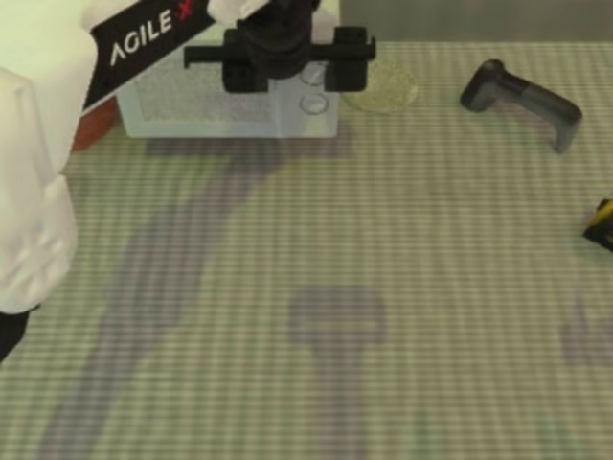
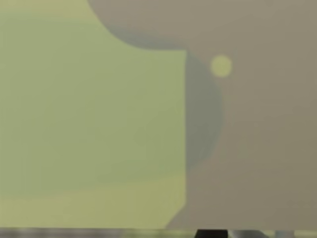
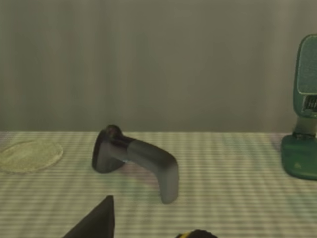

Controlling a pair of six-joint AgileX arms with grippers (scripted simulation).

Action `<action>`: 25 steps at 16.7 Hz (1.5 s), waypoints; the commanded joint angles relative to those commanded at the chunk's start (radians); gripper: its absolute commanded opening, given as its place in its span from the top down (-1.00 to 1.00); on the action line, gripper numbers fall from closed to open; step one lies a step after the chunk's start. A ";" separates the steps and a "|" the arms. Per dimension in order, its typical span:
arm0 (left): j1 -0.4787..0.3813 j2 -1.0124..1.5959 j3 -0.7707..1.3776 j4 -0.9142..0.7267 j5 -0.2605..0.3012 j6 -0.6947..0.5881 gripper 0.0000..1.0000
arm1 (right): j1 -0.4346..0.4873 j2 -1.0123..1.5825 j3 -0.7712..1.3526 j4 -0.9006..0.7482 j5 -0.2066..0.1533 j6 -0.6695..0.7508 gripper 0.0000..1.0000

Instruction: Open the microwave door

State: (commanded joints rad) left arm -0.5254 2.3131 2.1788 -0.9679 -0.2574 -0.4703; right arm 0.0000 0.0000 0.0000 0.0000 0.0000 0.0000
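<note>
The white microwave (image 1: 230, 120) stands at the table's back left. Its door (image 1: 192, 96), with the grey speckled mesh window, lies flush with the front, beside the strip with two silver knobs (image 1: 312, 89). My left gripper (image 1: 278, 56) hangs over the microwave's front, above the door's edge next to the knob strip, and hides that part. A pale flat surface (image 2: 89, 119), very close, fills most of the left wrist view. My right gripper shows only as a dark wedge (image 3: 99, 220) in the right wrist view, parked off the top view's right side.
An orange basket (image 1: 93, 129) peeks out behind my left arm, left of the microwave. Right of the microwave are a pale round mat (image 1: 383, 88) and a dark grey handheld scanner (image 1: 522, 96). A black and yellow object (image 1: 601, 225) sits at the right edge. A green stand (image 3: 303, 124) rises at the far right.
</note>
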 joint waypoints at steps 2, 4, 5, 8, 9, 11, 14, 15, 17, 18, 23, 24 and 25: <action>0.000 0.000 0.000 0.000 0.000 0.000 0.96 | 0.000 0.000 0.000 0.000 0.000 0.000 -1.00; 0.000 0.000 0.000 0.000 0.000 0.000 1.00 | 0.000 0.000 0.000 0.000 0.000 0.000 -1.00; 0.000 0.000 0.000 0.000 0.000 0.000 1.00 | 0.000 0.000 0.000 0.000 0.000 0.000 -1.00; 0.000 0.000 0.000 0.000 0.000 0.000 1.00 | 0.000 0.000 0.000 0.000 0.000 0.000 -1.00; 0.000 0.000 0.000 0.000 0.000 0.000 1.00 | 0.000 0.000 0.000 0.000 0.000 0.000 -1.00; -0.032 0.001 -0.028 0.003 0.023 -0.009 1.00 | 0.000 0.000 0.000 0.000 0.000 0.000 -1.00; -0.031 -0.027 -0.061 0.020 0.015 -0.013 1.00 | 0.000 0.000 0.000 0.000 0.000 0.000 -1.00; -0.030 -0.043 -0.089 0.027 0.009 -0.015 1.00 | 0.000 0.000 0.000 0.000 0.000 0.000 -1.00; -0.029 -0.076 -0.151 0.043 -0.002 -0.019 1.00 | 0.000 0.000 0.000 0.000 0.000 0.000 -1.00; -0.029 -0.093 -0.175 0.053 -0.007 -0.022 1.00 | 0.000 0.000 0.000 0.000 0.000 0.000 -1.00; -0.028 -0.121 -0.199 0.071 -0.014 -0.027 1.00 | 0.000 0.000 0.000 0.000 0.000 0.000 -1.00; -0.028 -0.121 -0.199 0.071 -0.014 -0.027 1.00 | 0.000 0.000 0.000 0.000 0.000 0.000 -1.00; -0.028 -0.121 -0.199 0.071 -0.014 -0.027 1.00 | 0.000 0.000 0.000 0.000 0.000 0.000 -1.00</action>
State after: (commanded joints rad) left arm -0.5539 2.1924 1.9794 -0.8964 -0.2719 -0.4976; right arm 0.0000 0.0000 0.0000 0.0000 0.0000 0.0000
